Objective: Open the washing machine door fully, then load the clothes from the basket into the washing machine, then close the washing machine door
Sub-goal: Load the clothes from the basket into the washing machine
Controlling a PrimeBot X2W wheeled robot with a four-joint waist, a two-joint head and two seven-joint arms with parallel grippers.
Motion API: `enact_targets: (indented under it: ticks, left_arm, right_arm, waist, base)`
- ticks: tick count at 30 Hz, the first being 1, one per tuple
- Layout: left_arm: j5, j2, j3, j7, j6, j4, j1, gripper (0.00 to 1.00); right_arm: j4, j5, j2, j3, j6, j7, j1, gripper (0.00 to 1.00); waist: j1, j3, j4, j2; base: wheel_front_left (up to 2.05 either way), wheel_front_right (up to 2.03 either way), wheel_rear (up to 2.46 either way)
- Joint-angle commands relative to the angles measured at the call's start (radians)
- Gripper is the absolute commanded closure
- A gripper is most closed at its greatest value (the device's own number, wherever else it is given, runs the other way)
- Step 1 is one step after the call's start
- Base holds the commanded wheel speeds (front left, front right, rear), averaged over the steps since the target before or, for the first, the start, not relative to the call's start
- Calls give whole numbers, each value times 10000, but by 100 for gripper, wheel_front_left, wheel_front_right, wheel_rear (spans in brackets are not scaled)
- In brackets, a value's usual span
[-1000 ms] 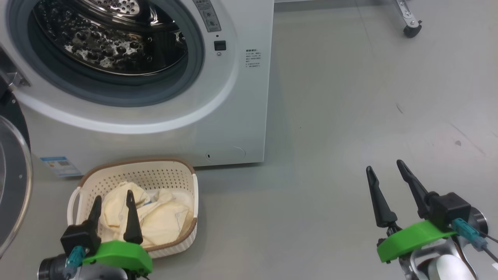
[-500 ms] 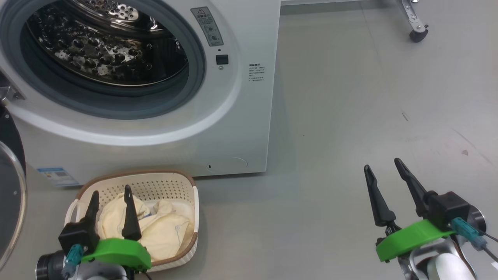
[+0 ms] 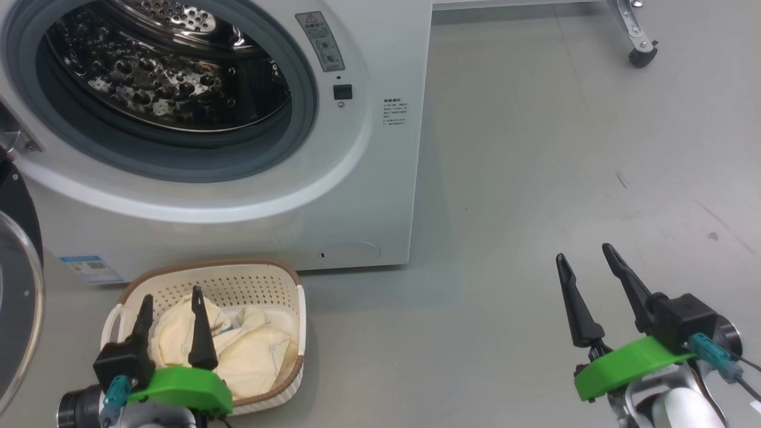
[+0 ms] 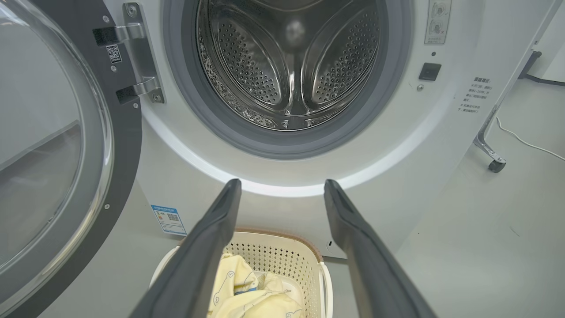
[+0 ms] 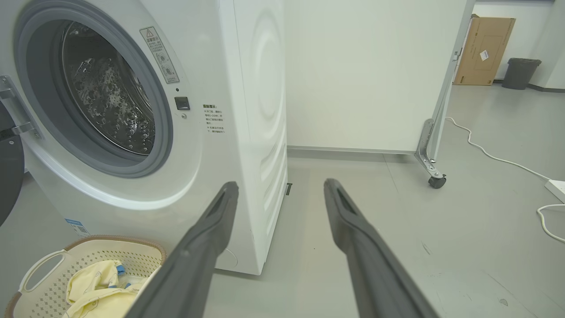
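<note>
clothes (image 3: 255, 351): soft cream heap | basket (image 3: 238, 284): perforated plastic | left tool (image 3: 171, 296), right tool (image 3: 584, 252): spread, empty

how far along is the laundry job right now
Done: the washing machine door stands wide open, and the drum holds nothing. In hand: the left hand hangs open above the clothes, all in the basket, gripping nothing. The right hand is open over the floor. Left: loading the clothes, then closing the door.

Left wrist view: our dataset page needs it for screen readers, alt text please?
The left gripper, open, points at a washing machine with its door swung wide at left and steel drum exposed; below, a cream basket holds pale yellow clothes.
</note>
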Motion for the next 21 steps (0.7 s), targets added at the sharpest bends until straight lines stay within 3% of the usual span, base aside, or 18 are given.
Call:
enact_targets:
  ticks: [1, 14, 21]
  left_arm:
    - [-6, 247, 301, -79, 66, -262, -432, 0]
    - [-79, 326, 125, 16, -11, 17, -647, 0]
    - [-207, 356, -100, 277, -386, 1288, -1432, 0]
  right_arm:
    - [-289, 33, -87, 230, -2, -84, -436, 0]
    - [-343, 82, -87, 259, -2, -87, -478, 0]
    - [-514, 134, -87, 286, -2, -68, -608, 0]
  waist:
    - [0, 1, 0, 0]
    - [0, 258, -45, 0]
    - [0, 725, -47, 0]
  base:
    - [0, 0, 0]
    - [0, 0, 0]
    - [0, 0, 0]
